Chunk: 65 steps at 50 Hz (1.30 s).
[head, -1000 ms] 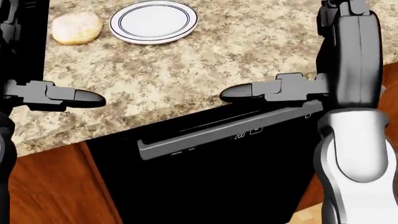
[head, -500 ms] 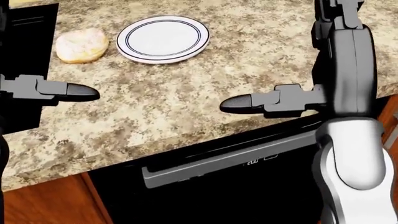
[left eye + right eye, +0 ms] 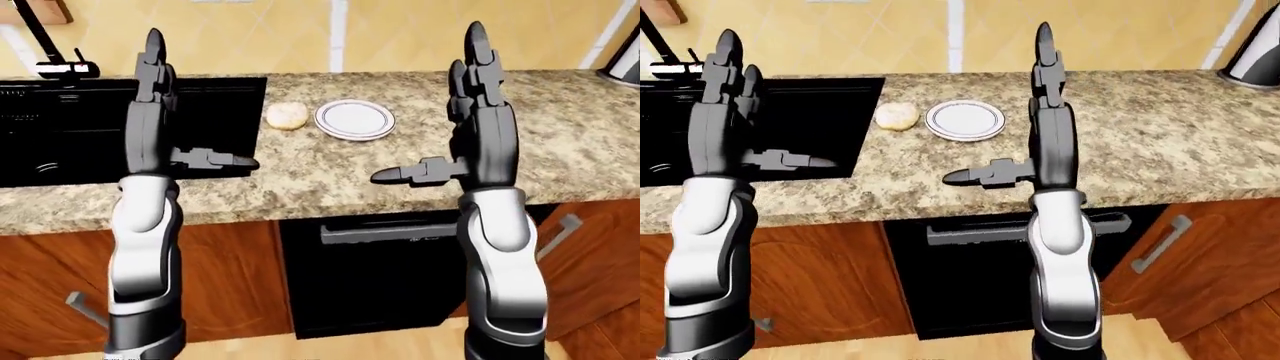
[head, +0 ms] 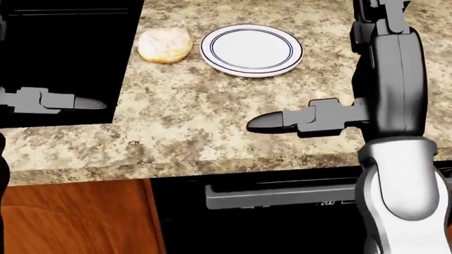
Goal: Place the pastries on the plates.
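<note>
The round pale sugared pastry (image 4: 165, 45) lies on the speckled granite counter (image 4: 212, 121) just beside the empty blue-rimmed white plate (image 4: 251, 50), both raised, empty hands (image 3: 150, 82) (image 3: 478, 82) splayed, seemingly awaiting approach.

Speckled granite counter (image 3: 580, 142) across the middle of the left-eye view, with a yellow tiled wall (image 3: 400, 34) above it. Set into the counter at its left end, a black sink (image 3: 60, 127), with a dark faucet (image 3: 45, 45) rising above the sink. Under the counter, reddish wooden cabinets (image 3: 230, 277) with metal handles (image 3: 556, 235); between them, below the counter's middle, a black dishwasher (image 3: 370, 292) with a grey bar handle. At the counter's far right, part of a metal kettle (image 3: 625, 64). Pale wooden floor (image 3: 330, 346) beneath the dishwasher
</note>
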### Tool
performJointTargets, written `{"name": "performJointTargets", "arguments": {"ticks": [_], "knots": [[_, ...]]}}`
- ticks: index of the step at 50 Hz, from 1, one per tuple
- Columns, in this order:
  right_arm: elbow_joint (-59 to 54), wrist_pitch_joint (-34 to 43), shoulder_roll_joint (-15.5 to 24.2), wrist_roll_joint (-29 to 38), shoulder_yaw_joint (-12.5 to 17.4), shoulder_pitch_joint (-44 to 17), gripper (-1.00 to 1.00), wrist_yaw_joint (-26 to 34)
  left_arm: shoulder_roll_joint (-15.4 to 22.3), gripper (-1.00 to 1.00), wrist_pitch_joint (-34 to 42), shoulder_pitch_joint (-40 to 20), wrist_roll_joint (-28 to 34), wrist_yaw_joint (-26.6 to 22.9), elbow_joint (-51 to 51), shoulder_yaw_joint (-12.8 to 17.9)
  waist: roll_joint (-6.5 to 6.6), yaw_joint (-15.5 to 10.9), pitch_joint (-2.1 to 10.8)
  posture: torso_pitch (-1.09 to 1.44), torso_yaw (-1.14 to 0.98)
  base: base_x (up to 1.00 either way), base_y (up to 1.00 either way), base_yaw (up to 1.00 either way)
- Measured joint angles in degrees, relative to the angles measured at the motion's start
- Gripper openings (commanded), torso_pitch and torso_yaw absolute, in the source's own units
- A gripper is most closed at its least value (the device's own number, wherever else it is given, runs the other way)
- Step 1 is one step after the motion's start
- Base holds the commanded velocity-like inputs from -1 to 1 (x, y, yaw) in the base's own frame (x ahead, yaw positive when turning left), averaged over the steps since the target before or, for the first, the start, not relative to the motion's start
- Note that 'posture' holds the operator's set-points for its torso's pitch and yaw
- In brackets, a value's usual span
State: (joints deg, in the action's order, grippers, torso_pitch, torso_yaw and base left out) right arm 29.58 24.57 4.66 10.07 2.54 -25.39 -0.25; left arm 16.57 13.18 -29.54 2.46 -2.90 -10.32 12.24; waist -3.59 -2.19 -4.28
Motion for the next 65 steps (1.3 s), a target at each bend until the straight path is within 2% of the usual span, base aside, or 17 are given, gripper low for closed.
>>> {"name": "performJointTargets", "arguments": {"ticks": [1, 2, 6, 10, 12, 19, 24, 26, 29, 30, 34, 38, 46, 50, 58, 61, 65], "knots": [[0.2, -0.1, 0.1, 0.1, 0.2, -0.1, 1.0, -0.1, 0.0, 1.0, -0.2, -0.3, 0.0, 0.0, -0.1, -0.2, -1.52, 0.7, 0.19, 0.0, 0.0, 0.29, 0.0, 0.79], [0.2, -0.3, 0.4, 0.1, 0.4, 0.0, 1.0, -0.2, -0.5, 1.0, -0.5, -0.3, 0.1, 0.0, -0.3, -0.4, -1.77, 1.6, 0.27, 0.0, 0.0, 0.3, 0.0, 0.79], [-0.3, -0.3, 0.2, 0.2, 0.9, 0.9, 1.0, -0.4, -0.9, 1.0, -0.4, 0.8, 0.0, -0.7, 0.9, -1.8, -1.09, 1.1, 0.95, 0.0, 0.0, 0.3, 0.0, 0.79], [-1.3, -0.2, 0.1, 0.0, 0.4, -0.9, 1.0, -0.8, -0.2, 1.0, -0.2, -0.3, 0.3, -0.3, 0.4, 0.0, 2.23, 1.9, 1.62, 0.0, 0.0, 0.04, 0.0, 0.06], [-1.7, 0.1, 0.2, -0.4, 0.7, -1.5, 1.0, -1.0, -0.1, 1.0, -0.3, -1.2, 0.4, -0.1, -0.1, 0.0, 5.06, 2.7, 1.99, 0.0, 0.0, 0.0, 0.0, 0.0], [-2.9, 1.9, -0.1, -2.1, 0.3, -1.0, 1.0, -2.0, -0.4, 1.0, 1.1, 0.7, 0.4, -0.6, 2.2, -0.6, 5.06, 1.6, 0.69, 0.0, 0.0, 0.11, 0.0, 0.0], [-0.5, 1.2, 0.7, -2.8, 1.6, -0.9, 1.0, -3.2, 0.0, 1.0, 0.6, -0.5, 0.4, -0.5, -0.4, -0.3, 5.28, 1.3, 1.36, 0.0, 0.0, 0.39, -0.32, 0.0], [0.1, 0.5, 0.8, -2.5, 1.3, -1.3, 1.0, -3.4, 0.1, 1.0, -0.5, -0.9, 0.4, -0.4, -1.1, -0.2, 4.36, 0.7, 1.61, 0.0, 0.0, 0.47, -0.21, 0.0], [0.6, -0.2, 0.6, -2.3, 0.6, -1.8, 1.0, -3.2, 0.2, 1.0, -1.4, -1.4, 0.5, -0.2, -1.2, 0.0, 0.31, 0.3, 1.93, 0.0, 0.0, 0.14, 0.0, 0.0], [0.4, -0.4, 0.8, -2.2, 0.8, -1.7, 1.0, -3.3, -0.2, 1.0, -1.7, -1.2, 0.4, -0.2, -1.3, -0.2, -0.07, 0.9, 2.09, 0.0, 0.0, 0.0, 0.0, 0.0], [-2.1, 1.9, 0.9, -1.3, 1.6, 0.1, 1.0, -3.4, -1.1, 1.0, -0.8, 0.6, 0.3, -0.9, 1.4, -2.2, 1.61, 1.9, 0.24, 0.0, 0.0, 0.0, 0.0, 0.0], [-1.9, 3.2, 0.8, -0.8, 1.3, -0.1, 1.0, -2.8, -0.8, 1.0, 0.4, 0.4, 0.3, -1.1, 1.7, -1.6, 5.69, 2.6, 0.71, 0.0, 0.0, 0.03, 0.0, 0.0], [-0.7, 1.1, 0.2, -0.4, 0.0, -0.3, 1.0, -1.6, -0.1, 1.0, -0.2, 0.0, 0.9, -0.3, -0.2, 0.1, 4.78, 1.7, 1.93, 0.0, 0.0, 0.19, 0.0, 0.0], [0.0, 0.1, 0.4, -0.5, 1.2, -0.7, 1.0, -2.1, 0.0, 1.0, -1.0, -1.4, 1.0, -0.5, -1.5, -0.5, 1.56, 1.5, 2.51, 0.0, 0.0, 0.02, 0.0, 0.0], [-2.3, 2.8, 0.8, -1.0, 1.7, 0.0, 1.0, -2.7, -0.9, 1.0, 1.1, 0.0, 1.1, -1.3, 2.0, -2.0, 6.01, 2.5, 0.64, 0.0, 0.0, 0.08, 0.0, 0.0], [-1.8, 2.5, 0.8, -0.8, 1.3, 0.1, 1.0, -2.5, -0.6, 1.0, 0.8, -0.3, 1.2, -1.3, 0.6, -1.4, 6.49, 2.4, 1.09, 0.0, 0.0, 0.2, 0.0, 0.0], [-0.5, 1.3, 0.2, -0.9, 0.4, -0.4, 1.0, -2.2, 0.0, 1.0, -0.3, -0.6, 1.3, -0.8, -1.0, -0.1, 4.79, 1.8, 2.36, 0.0, 0.0, 0.1, 0.0, 0.0]]}}
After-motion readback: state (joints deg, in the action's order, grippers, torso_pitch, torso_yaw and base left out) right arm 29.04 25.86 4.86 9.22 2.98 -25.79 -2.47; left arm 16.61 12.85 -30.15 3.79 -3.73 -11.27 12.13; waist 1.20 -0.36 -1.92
